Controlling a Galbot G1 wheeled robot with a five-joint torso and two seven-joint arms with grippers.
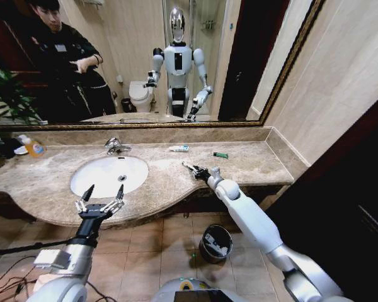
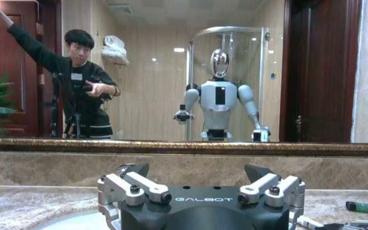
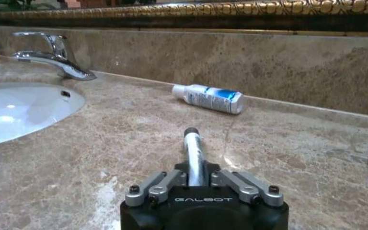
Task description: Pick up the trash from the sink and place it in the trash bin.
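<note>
From the head view, the left gripper (image 1: 102, 192) hangs at the front rim of the white oval sink (image 1: 109, 175), jaws spread wide and holding nothing. The right gripper (image 1: 191, 167) rests low over the beige marble desk (image 1: 252, 165), jaws part-open, closing on a thin silver-white tube; the white-and-blue tube (image 1: 179, 148) lies beyond it by the back wall, the small green piece (image 1: 220, 155) further right. The dark round metal trash bin (image 1: 215, 243) stands on the tiled floor below the desk edge.

The left wrist view shows the green piece (image 2: 366, 208) well off to one side.

In the right wrist view, the thin tube sticks out from the part-open jaws toward the white-and-blue tube (image 3: 208, 97); the chrome tap (image 3: 51, 57) stands by the sink (image 3: 24, 110).
</note>
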